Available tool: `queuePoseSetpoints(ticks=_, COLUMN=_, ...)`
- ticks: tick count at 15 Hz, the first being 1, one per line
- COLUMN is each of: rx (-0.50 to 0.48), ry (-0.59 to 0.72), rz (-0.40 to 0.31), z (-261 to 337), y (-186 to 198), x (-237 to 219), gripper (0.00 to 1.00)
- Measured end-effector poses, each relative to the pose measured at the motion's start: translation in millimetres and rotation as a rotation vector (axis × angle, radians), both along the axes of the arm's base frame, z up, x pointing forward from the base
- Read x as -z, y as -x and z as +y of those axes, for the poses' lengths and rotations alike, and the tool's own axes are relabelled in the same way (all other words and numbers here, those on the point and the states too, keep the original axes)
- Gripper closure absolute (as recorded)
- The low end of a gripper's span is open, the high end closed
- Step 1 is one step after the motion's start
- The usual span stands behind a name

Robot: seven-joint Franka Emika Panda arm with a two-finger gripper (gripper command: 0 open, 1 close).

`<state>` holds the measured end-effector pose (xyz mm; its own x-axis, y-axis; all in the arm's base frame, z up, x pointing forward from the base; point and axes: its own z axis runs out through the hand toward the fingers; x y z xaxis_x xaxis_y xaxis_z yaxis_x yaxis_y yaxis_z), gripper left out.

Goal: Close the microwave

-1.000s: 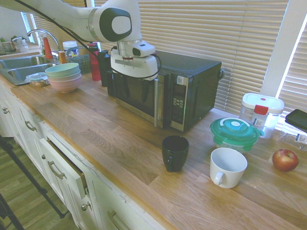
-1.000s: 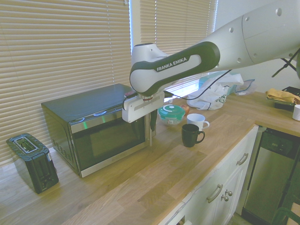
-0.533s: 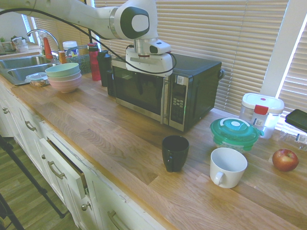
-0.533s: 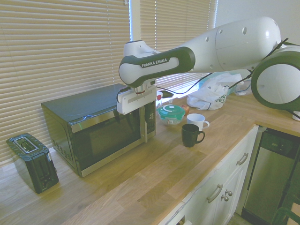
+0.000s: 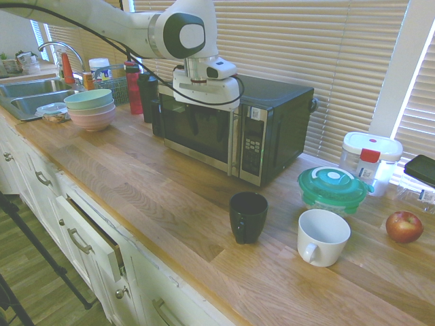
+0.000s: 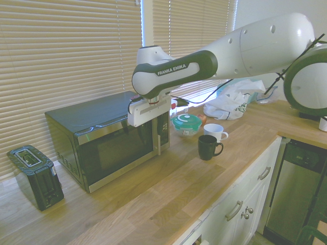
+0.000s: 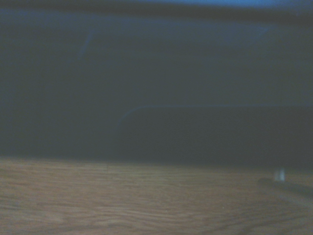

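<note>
Plainly, the microwave (image 5: 234,129) is seen standing at the back of the wooden counter (image 5: 163,204), before the window blinds, and its door appears to lie flush with the steel front, so the task is judged all but done. The gripper (image 5: 206,121) hangs directly in front of the dark glass, close to the upper edge of the door; two dark fingers (image 5: 193,122) are seen set somewhat apart with nothing between them, though against the black glass the gap is hard to make out with certainty. In the wrist view only dark glass (image 7: 156,98) above wood grain is shown, out of focus.

The oven is judged heavy and rigid, unlikely to slide under a light push. The door should swing easily on its hinge and latch with a final firm press. The glass is smooth and could slip under the fingers, so any push is best placed flat near the vertical bar handle (image 5: 236,144), on the side away from the hinge, where the leverage is greatest.

A black mug (image 5: 247,216) and a white mug (image 5: 321,236) stand well apart from the door on the open counter, with a green-lidded container (image 5: 332,189) beyond them. Stacked bowls (image 5: 90,109) and a red bottle (image 5: 134,88) are set toward the sink. Nothing is seen in the door's path.
</note>
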<state>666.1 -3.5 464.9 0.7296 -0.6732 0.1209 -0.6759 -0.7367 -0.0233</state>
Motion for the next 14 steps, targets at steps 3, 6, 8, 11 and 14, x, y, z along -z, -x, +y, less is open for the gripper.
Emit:
queuePoseSetpoints(ticks=3, rx=-0.010, ry=-0.002, rz=-0.008, z=4.0, y=33.3, x=1.4, gripper=0.00)
queuePoseSetpoints(ticks=6, rx=-0.021, ry=-0.004, rz=0.002, z=9.4, y=71.8, x=17.8, gripper=0.00)
queuePoseSetpoints(ticks=8, rx=-0.024, ry=-0.005, rz=0.006, z=13.2, y=98.6, x=33.9, gripper=0.00)
queuePoseSetpoints(ticks=11, rx=-0.036, ry=-0.005, rz=0.000, z=18.6, y=141.6, x=57.0, gripper=0.00)
queuePoseSetpoints(ticks=14, rx=-0.047, ry=-0.004, rz=0.001, z=28.0, y=192.6, x=78.1, gripper=0.00)
